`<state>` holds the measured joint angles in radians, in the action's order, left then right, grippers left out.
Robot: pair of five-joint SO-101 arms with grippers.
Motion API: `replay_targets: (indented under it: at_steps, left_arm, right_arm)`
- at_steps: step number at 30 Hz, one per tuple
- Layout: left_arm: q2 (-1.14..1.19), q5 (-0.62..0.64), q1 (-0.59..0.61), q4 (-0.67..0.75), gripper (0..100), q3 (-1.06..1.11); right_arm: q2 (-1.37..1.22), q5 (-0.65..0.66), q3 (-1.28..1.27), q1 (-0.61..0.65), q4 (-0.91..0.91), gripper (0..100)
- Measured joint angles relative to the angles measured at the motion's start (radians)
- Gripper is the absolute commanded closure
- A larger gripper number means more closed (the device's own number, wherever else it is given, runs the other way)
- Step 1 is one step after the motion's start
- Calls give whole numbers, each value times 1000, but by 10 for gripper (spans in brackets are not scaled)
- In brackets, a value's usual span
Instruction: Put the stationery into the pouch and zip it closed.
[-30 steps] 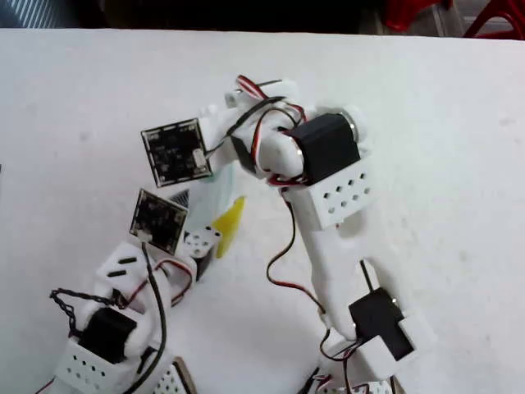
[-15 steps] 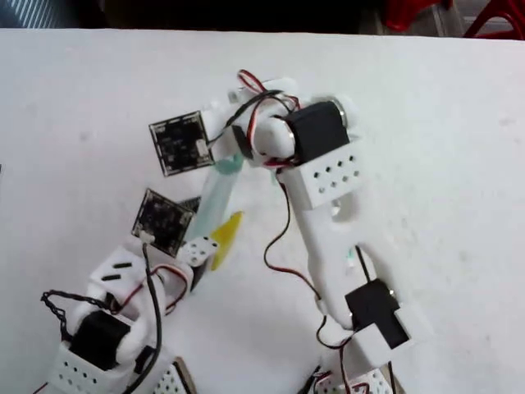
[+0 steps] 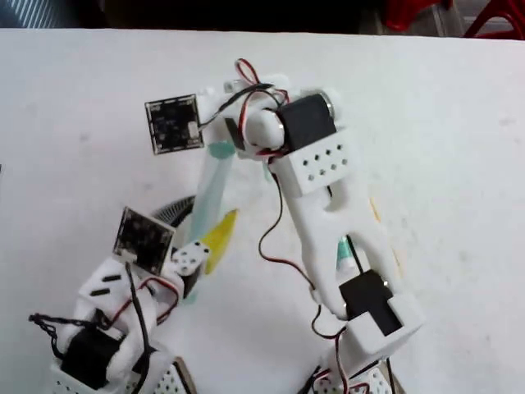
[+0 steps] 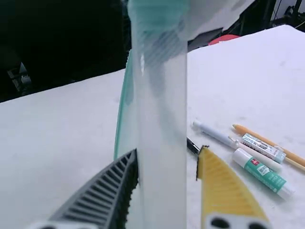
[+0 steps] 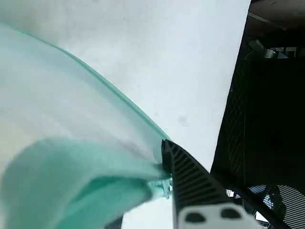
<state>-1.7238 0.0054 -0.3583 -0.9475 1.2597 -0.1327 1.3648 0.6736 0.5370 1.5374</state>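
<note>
The left tool (image 4: 169, 152) is open around the pouch (image 4: 159, 95), its black and yellow fingers spread on both sides of the clear, green-edged sleeve. The right tool (image 3: 221, 148) grips the far end. In the right wrist view only one ribbed finger shows against the green corner, so that grip looks firm but I cannot be sure. The pouch hangs between the two tools as a narrow strip, lifted off the tabletop (image 4: 57, 143) and turned edge-on.

I judge this the opening step: the pouch is held and being readied, and nothing has gone inside yet. The pen (image 4: 217, 136), the pencil (image 4: 267, 143) and the glue stick (image 4: 262, 174) lie together on the tabletop, just beyond the yellow finger and apart from the pouch.

The next move calls for a mouth that stays open and for the left tool to fetch an item, while the other holds the pouch steady. Only the right tool is occupied; the left is free. In the high view the right arm (image 3: 344, 213) lies across those items, so it must swing clear before either tool can reach them.
</note>
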Motion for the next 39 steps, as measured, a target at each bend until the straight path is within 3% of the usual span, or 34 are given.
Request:
replay_targets:
  at_steps: [6,21,30,35,39]
  left_arm:
    - [-80,0,0,-3,782,34]
    - [-101,0,-18,-224,768,-140]
    - [-94,0,-14,-81,771,-15]
    - [-101,0,64,-78,767,-38]
    - [-101,-83,130,-78,767,-78]
  right_arm:
    - [26,0,0,0,0,981]
    - [25,-15,0,-37,-26,981]
    - [25,-14,0,-55,-29,981]
    - [58,-14,0,-54,-29,981]
    - [137,51,0,-54,3,981]
